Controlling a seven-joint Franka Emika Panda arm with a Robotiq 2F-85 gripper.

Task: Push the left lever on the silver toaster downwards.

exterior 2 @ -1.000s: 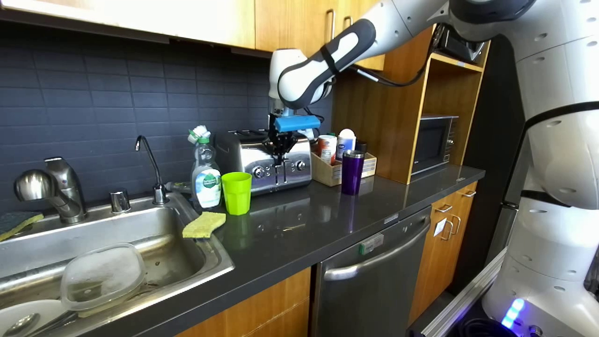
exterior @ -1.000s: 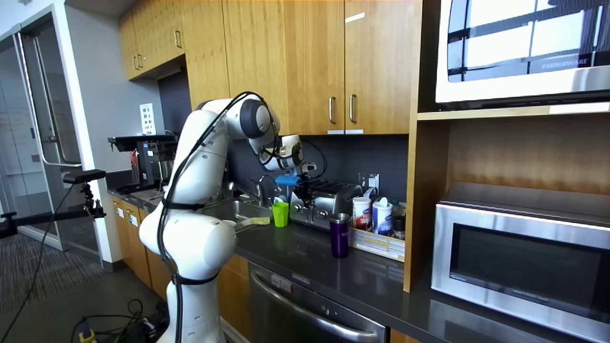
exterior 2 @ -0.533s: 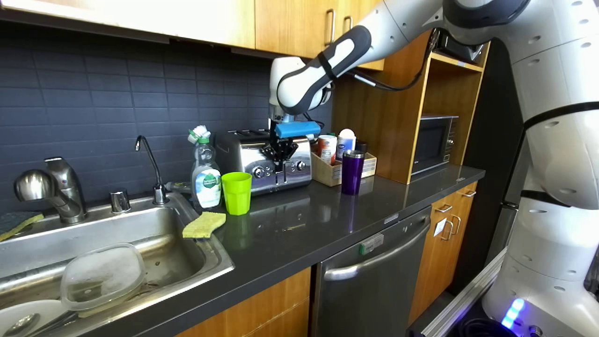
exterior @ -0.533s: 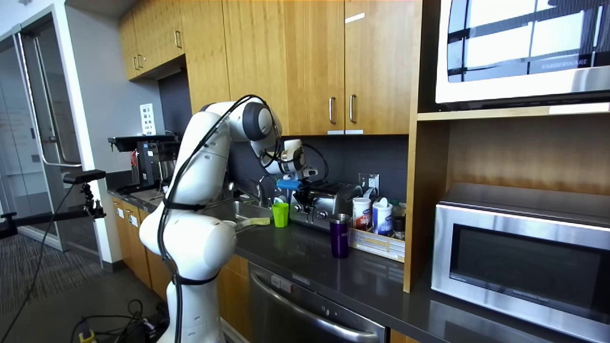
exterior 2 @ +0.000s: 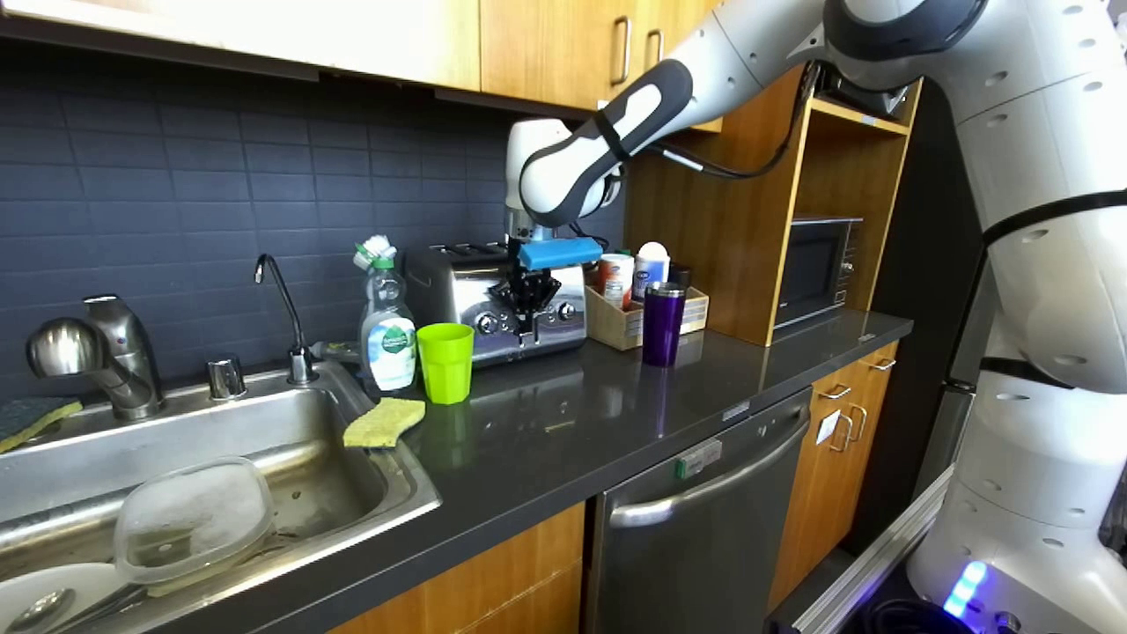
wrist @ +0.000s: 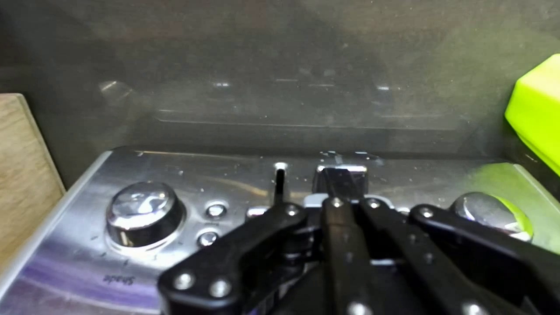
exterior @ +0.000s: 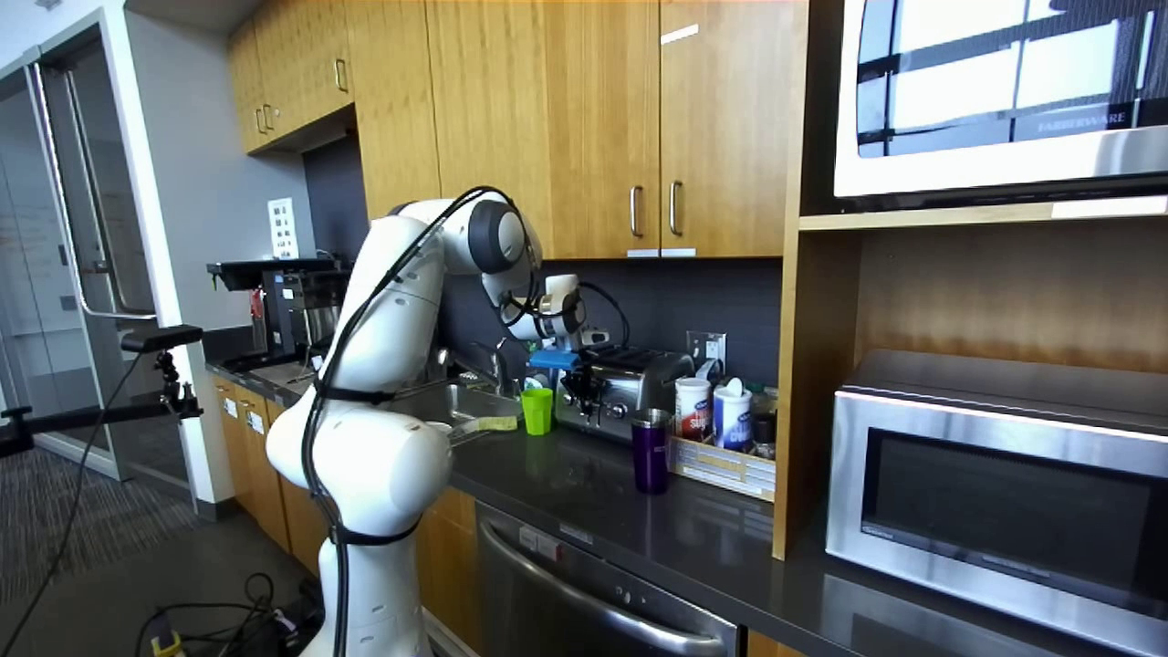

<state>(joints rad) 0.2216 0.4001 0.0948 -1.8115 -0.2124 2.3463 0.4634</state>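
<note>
The silver toaster [exterior 2: 467, 295] stands on the dark counter; it also shows in an exterior view [exterior: 659, 379] and the wrist view [wrist: 197, 175]. My gripper [exterior 2: 527, 321] is shut, pointing down in front of the toaster's front face. In the wrist view, which looks upside down, the fingertips [wrist: 341, 188] lie over the left lever [wrist: 359, 178], a dark block with a bright edge near the panel's bottom. The other lever [wrist: 256, 212] sits higher up beside its slot [wrist: 280, 183]. The fingers partly hide the left lever; I cannot tell if they touch it.
A green cup [exterior 2: 445, 363] and a soap bottle [exterior 2: 387, 326] stand left of the toaster. A purple tumbler [exterior 2: 662, 324] and a wooden box [exterior 2: 616, 324] with canisters stand right. A sponge [exterior 2: 384, 423] lies by the sink [exterior 2: 414, 480]. Cabinets [exterior 2: 563, 44] hang above.
My arm and gripper have moved downward along the toaster's front over the last second, more slowly in the latter half. The toaster and the things around it have stayed in place.
</note>
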